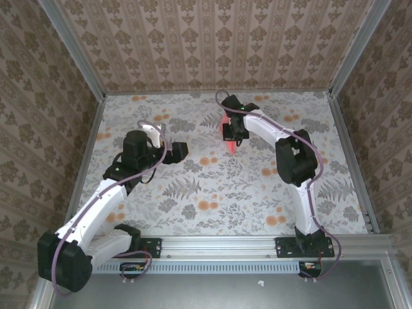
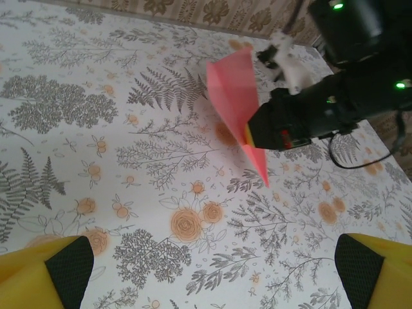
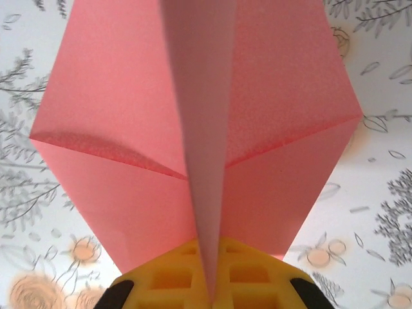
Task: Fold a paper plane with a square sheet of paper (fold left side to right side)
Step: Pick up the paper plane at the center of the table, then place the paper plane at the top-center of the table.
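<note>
Right tool [image 3: 207, 283] is pressed together on the pink paper [image 3: 122, 129], its yellow pads clamping the raised centre crease from both sides. Left tool [image 2: 212, 267] stands spread wide with nothing between its pads, facing the paper across the floral surface [image 1: 257, 193].

In the top view the right arm [image 1: 293, 161] reaches in toward the middle of the surface, and the paper [image 1: 230, 147] rests on the surface under its tool [image 1: 229, 134] near the far centre. The left tool [image 1: 177, 151] sits well apart on the left.

From the left wrist view, the paper [image 2: 233, 87] is already creased into a pointed shape with two slanted wings, resting on the surface with its tip [image 2: 264, 179] pointing toward the front.

Slippage looks like the main risk: the sheet is thin and held only along one narrow ridge, so any swing could twist it in the pads. If the left tool closes in off-line, it could push a wing and spoil the fold's symmetry.
</note>
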`<state>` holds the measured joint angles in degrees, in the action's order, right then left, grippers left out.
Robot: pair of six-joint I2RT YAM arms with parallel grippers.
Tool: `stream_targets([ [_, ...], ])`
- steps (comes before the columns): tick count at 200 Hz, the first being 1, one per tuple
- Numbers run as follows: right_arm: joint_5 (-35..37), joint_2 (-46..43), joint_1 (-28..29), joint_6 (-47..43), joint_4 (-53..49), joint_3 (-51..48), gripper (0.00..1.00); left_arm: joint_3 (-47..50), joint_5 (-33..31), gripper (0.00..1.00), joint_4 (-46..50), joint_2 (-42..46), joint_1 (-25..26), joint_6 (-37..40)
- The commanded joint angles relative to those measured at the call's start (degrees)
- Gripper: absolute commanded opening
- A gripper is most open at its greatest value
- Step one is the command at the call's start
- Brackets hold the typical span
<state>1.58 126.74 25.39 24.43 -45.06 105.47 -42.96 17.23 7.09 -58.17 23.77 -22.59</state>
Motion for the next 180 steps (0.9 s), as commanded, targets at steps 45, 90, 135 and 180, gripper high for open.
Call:
stream_targets([
  [45, 3.0, 8.1, 1.1, 0.8, -9.0, 9.7, 0.05, -2.1, 1.8, 1.0, -0.1, -1.3, -0.5, 2.6],
  [90, 3.0, 9.6, 1.7, 0.9, -9.8, 10.4, 0.13, -3.0, 0.7, 1.0, 2.2, -1.3, -0.5, 2.3],
  [135, 3.5, 8.3, 2.0, 0.4, -10.8, 10.9, 0.24, -3.3, 1.0, 1.0, 2.2, -1.2, -0.5, 2.4],
  [180, 5.2, 1.1, 2.8, -0.3, -11.5, 8.3, 0.37, -3.8, 0.9, 1.0, 2.6, -1.4, -0.5, 2.5],
])
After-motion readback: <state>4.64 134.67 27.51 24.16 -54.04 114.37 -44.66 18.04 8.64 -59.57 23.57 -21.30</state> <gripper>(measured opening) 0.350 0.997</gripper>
